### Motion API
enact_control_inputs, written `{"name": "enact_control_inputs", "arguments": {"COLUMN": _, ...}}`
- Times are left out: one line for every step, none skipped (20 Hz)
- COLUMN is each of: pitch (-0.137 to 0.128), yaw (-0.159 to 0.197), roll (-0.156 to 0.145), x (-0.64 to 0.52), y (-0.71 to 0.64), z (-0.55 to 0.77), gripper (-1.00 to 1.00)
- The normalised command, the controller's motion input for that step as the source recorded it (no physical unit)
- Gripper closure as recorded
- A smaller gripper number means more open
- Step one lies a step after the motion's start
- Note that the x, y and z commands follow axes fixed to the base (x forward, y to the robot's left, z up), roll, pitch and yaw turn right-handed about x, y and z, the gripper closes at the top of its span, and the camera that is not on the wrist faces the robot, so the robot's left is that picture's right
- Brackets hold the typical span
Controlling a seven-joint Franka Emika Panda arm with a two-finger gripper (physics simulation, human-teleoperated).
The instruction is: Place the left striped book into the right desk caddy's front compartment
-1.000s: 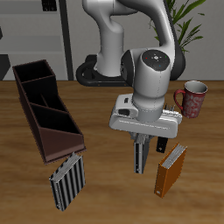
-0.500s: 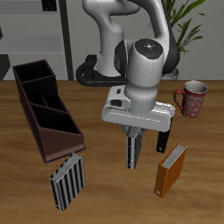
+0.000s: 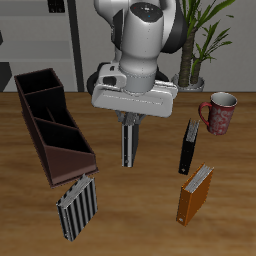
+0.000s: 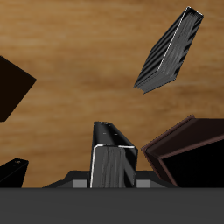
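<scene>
The slim left striped book [image 3: 129,144] is held upright above the bench, apart from the long maroon right desk caddy [image 3: 52,124], which is open-topped and divided.

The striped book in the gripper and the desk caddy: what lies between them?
Nothing: the exterior view shows only bare table between the striped book in the gripper and the desk caddy. The wider striped book lies nearer the front edge.
</scene>
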Motion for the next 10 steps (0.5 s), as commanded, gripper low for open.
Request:
{"name": "enact_control_inputs", "arguments": {"pitch": -0.104, "yaw": 0.165, "roll": -0.018, "x": -0.64, "y": -0.46, "z": 0.65, "gripper": 1.0}}
{"name": "enact_control_inputs", "arguments": {"pitch": -0.076, "yaw": 0.227, "roll": 0.025, "x": -0.65, "y": -0.35, "z": 0.57, "gripper": 1.0}}
{"name": "enact_control_inputs", "arguments": {"pitch": -0.028, "yaw": 0.047, "roll": 0.005, "x": -0.68, "y": -0.45, "z": 0.57, "gripper": 1.0}}
{"name": "enact_control_inputs", "arguments": {"pitch": -0.062, "yaw": 0.16, "roll": 0.031, "x": -0.71, "y": -0.31, "z": 0.55, "gripper": 1.0}}
{"name": "enact_control_inputs", "arguments": {"pitch": -0.048, "yaw": 0.153, "roll": 0.018, "x": -0.71, "y": -0.37, "z": 0.54, "gripper": 1.0}}
{"name": "enact_control_inputs", "arguments": {"pitch": -0.072, "yaw": 0.12, "roll": 0.021, "x": -0.68, "y": -0.35, "z": 0.54, "gripper": 1.0}}
{"name": "enact_control_inputs", "arguments": {"pitch": -0.053, "yaw": 0.133, "roll": 0.008, "x": -0.63, "y": -0.38, "z": 0.49, "gripper": 1.0}}
{"name": "enact_control_inputs", "arguments": {"pitch": 0.011, "yaw": 0.077, "roll": 0.023, "x": -0.63, "y": -0.39, "z": 0.39, "gripper": 1.0}}
{"name": "enact_control_inputs", "arguments": {"pitch": -0.114, "yaw": 0.149, "roll": -0.011, "x": -0.55, "y": -0.41, "z": 0.38, "gripper": 1.0}}
{"name": "enact_control_inputs", "arguments": {"pitch": -0.033, "yaw": 0.121, "roll": -0.045, "x": -0.38, "y": -0.64, "z": 0.31, "gripper": 1.0}}
